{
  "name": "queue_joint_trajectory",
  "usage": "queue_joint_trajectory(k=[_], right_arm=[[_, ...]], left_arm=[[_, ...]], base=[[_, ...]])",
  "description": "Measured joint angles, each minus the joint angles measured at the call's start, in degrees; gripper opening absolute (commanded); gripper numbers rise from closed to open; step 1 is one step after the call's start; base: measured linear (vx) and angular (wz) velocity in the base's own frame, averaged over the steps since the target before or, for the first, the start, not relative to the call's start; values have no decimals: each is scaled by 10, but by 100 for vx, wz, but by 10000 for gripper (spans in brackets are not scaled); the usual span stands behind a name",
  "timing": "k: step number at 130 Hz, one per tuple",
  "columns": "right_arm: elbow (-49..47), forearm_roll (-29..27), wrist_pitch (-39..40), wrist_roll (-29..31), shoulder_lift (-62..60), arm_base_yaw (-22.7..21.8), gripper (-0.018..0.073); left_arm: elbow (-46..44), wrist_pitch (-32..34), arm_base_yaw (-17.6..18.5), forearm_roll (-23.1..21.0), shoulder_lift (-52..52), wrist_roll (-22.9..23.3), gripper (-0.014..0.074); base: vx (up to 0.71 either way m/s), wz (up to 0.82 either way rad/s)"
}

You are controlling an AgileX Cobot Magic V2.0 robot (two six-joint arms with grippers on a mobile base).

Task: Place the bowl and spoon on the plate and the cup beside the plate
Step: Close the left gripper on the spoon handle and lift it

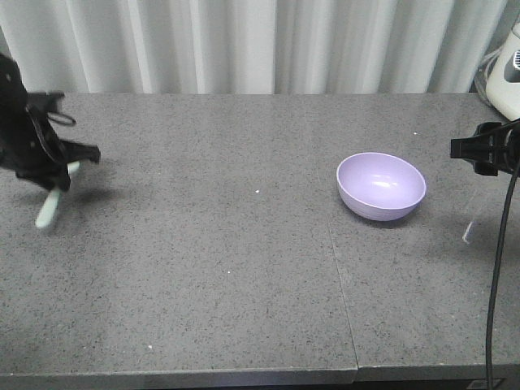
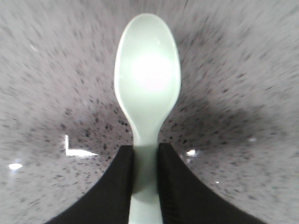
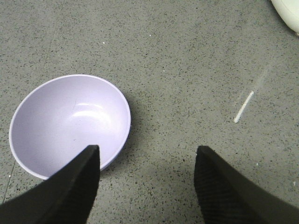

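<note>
**On the grey desk (image 1: 203, 268): spoon (image 1: 49, 210) held at the left, bowl (image 1: 382, 185) standing at the right**

At the left edge of the front view, the left end effector (image 1: 63, 169) holds the spoon by its handle. The two black fingers (image 2: 117, 186) press on both sides of the flat handle. The pale mint-green spoon hangs down and slants toward the desk. It looks blurred in this view, so I cannot tell whether its tip touches the surface. In the left wrist view the round part of the spoon (image 2: 147, 79) faces the camera, with the speckled desk behind it (also blurred).

The lavender bowl stands upright on the right half of the desk, just to the right of a thin seam in the surface. Its inside (image 3: 70, 121) shows only smooth purple plastic with a bright reflection of light.

The right end effector (image 1: 479, 150) is at the right edge, apart from the bowl and to its right. Its fingers (image 3: 215, 186) are spread wide and grip nothing (image 3: 147, 149). In the right wrist view the left finger covers a part of the rim of the bowl.

A short white stick (image 3: 243, 107) lies on the desk to the right of the bowl. Behind the desk hangs a pale curtain (image 1: 244, 41), a white appliance (image 1: 508, 69) stands at the far right corner, and a black cable (image 1: 497, 276) hangs down at the right side.
</note>
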State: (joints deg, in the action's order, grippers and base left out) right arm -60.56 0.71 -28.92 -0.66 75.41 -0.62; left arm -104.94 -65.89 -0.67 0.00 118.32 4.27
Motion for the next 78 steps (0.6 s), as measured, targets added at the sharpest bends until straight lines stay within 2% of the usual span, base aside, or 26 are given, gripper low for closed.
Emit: queue_joint_trajectory(k=[42,78], right_arm=[[0,0,0,0,0,0,442],[0,0,0,0,0,0,442]], left_arm=[[-34,-22,0,0,-125,-15,-8],[-34,-34,0,-38,-158,-15,-8]], base=[[0,0],[0,0]])
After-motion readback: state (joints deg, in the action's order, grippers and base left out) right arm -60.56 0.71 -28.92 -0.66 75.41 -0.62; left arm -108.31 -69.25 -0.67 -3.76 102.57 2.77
